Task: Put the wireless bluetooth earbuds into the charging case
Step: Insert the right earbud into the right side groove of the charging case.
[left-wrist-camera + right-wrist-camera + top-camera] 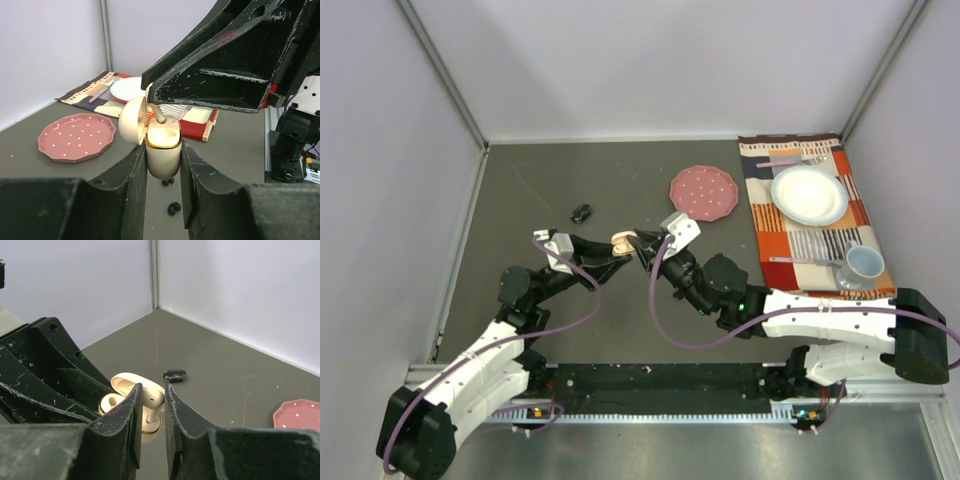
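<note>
Left wrist: case [163, 152] in left jaws, earbud [159, 116] in right jaws

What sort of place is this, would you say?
Probably a robotics test cell: white panel walls enclose the grey table, a left arm and right arm are bolted at its near edge, and a placemat with plate looks staged.

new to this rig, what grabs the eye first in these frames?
Mid-table the two arms meet. The left hand clamps a cream charging case with its lid open, and the right hand holds a white earbud stem-down at its opening. Farther back lies a pink dotted plate, with a striped placemat along the right edge.
</note>
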Tool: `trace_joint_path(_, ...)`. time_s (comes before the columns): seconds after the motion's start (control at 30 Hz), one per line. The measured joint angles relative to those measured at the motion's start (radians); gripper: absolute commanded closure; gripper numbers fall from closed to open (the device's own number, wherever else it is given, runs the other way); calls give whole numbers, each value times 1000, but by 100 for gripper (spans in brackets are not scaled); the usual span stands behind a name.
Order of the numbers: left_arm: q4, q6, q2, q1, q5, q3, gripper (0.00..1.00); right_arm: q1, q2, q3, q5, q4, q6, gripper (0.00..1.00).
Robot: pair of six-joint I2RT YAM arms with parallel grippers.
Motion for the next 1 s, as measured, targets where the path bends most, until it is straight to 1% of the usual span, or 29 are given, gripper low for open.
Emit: trace_joint_path(1.0,-8,-1,0,-3,-23,-8,100,0,-2,-15,-20,-8,-44,90)
